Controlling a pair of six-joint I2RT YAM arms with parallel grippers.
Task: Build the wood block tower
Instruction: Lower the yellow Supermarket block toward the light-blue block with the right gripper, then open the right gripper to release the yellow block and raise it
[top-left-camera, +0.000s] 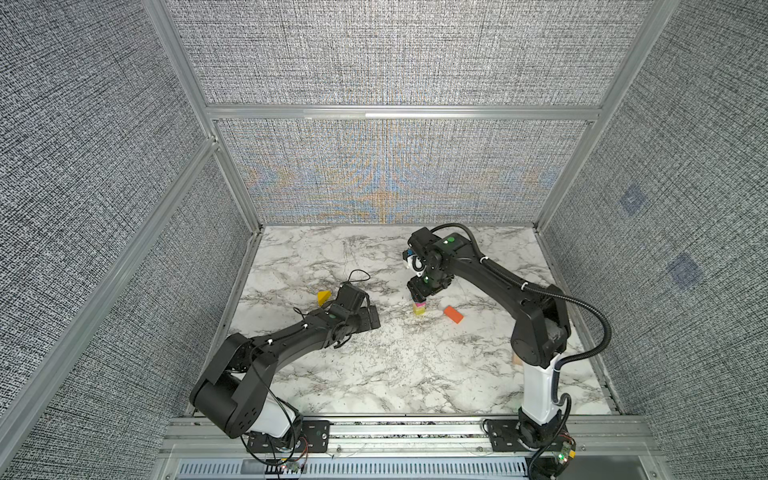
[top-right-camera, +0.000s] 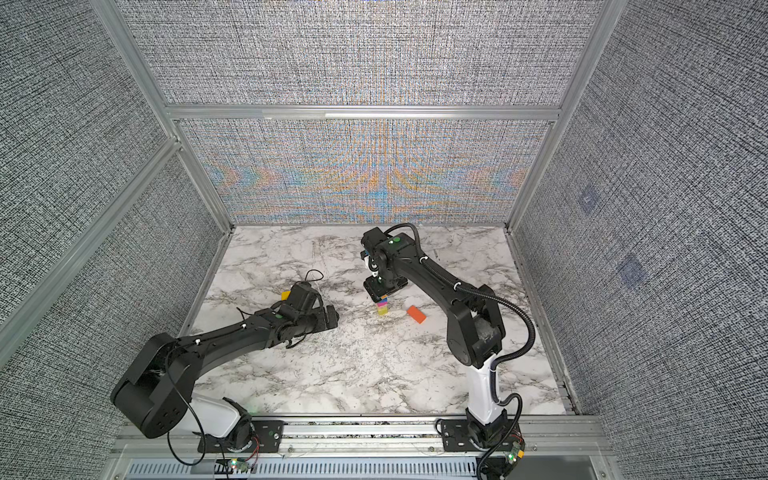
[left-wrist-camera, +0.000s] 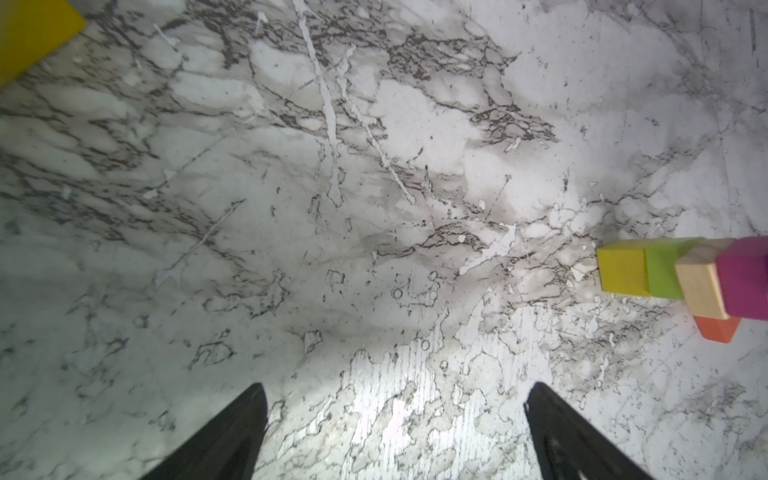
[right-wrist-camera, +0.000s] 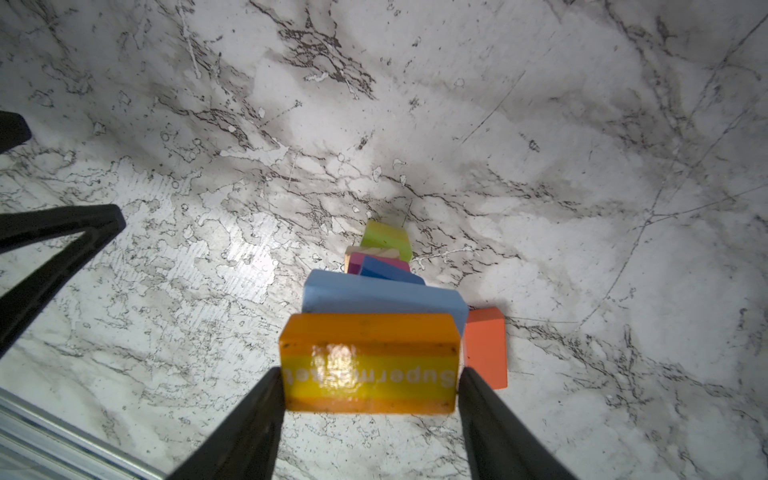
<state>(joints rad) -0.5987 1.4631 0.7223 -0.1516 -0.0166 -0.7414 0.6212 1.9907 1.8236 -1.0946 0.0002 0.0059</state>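
Observation:
The tower (top-left-camera: 419, 309) (top-right-camera: 382, 308) stands mid-table. Seen from the left wrist, its lower layers are a yellow cube (left-wrist-camera: 621, 268), a lime cube (left-wrist-camera: 665, 270), a plain piece (left-wrist-camera: 700, 286) and a magenta cube (left-wrist-camera: 744, 278). My right gripper (right-wrist-camera: 368, 374) (top-left-camera: 417, 298) hangs over the tower. Its fingers lie against both ends of an orange "Supermarket" slab (right-wrist-camera: 368, 332), which rests on the blue slab (right-wrist-camera: 382, 295). My left gripper (left-wrist-camera: 395, 415) (top-left-camera: 374, 318) is open and empty, low over the table left of the tower. The yellow wedge (top-left-camera: 324, 297) (left-wrist-camera: 33, 33) lies behind the left arm's wrist.
A red-orange block (top-left-camera: 453, 314) (right-wrist-camera: 484, 349) lies flat on the marble just right of the tower. A tan wooden piece (top-left-camera: 517, 359) peeks out beside the right arm's base. Grey fabric walls (top-left-camera: 374, 178) on aluminium frames enclose three sides of the table.

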